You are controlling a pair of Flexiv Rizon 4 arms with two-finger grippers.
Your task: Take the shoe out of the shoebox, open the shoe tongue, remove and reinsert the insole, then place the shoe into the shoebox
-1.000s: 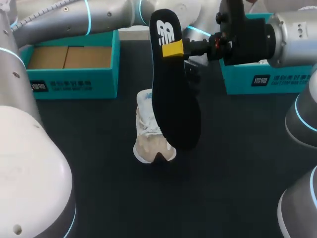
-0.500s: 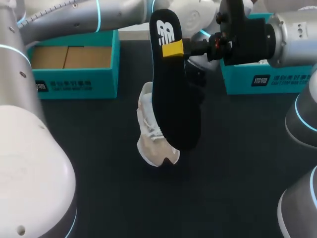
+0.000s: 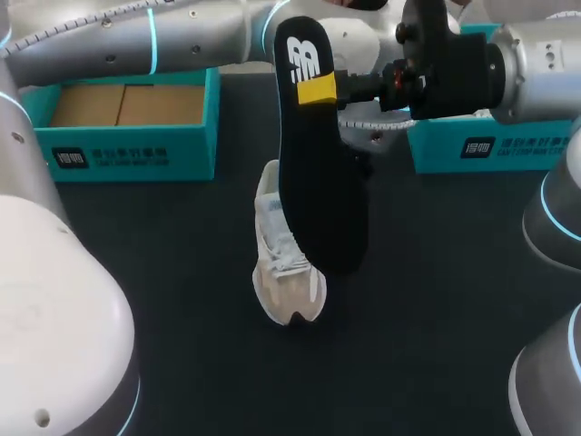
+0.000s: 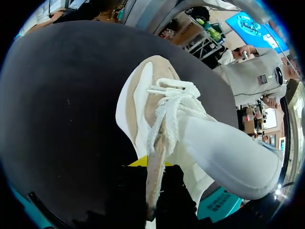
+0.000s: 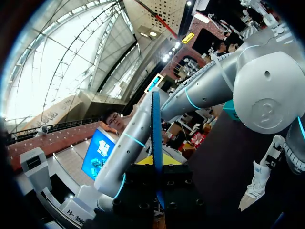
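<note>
A black table (image 3: 209, 354) is seen carrying an open teal shoebox (image 3: 136, 150), with a white and beige shoe (image 3: 290, 283) laid to its right and a second teal box (image 3: 490, 145) set farther right.

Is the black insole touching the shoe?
Apart. The right wrist view shows the insole in the right gripper and the shoe off beside it, a gap between.

The left arm (image 3: 136, 41) stretches in along the far side, past the middle; its gripper (image 4: 151, 179) points downward, fingers nipped on the shoe (image 4: 157, 109); the right arm (image 3: 536, 73) lies level, raised; its gripper (image 3: 318, 91) pinches the insole (image 3: 322, 200) edgewise.
</note>
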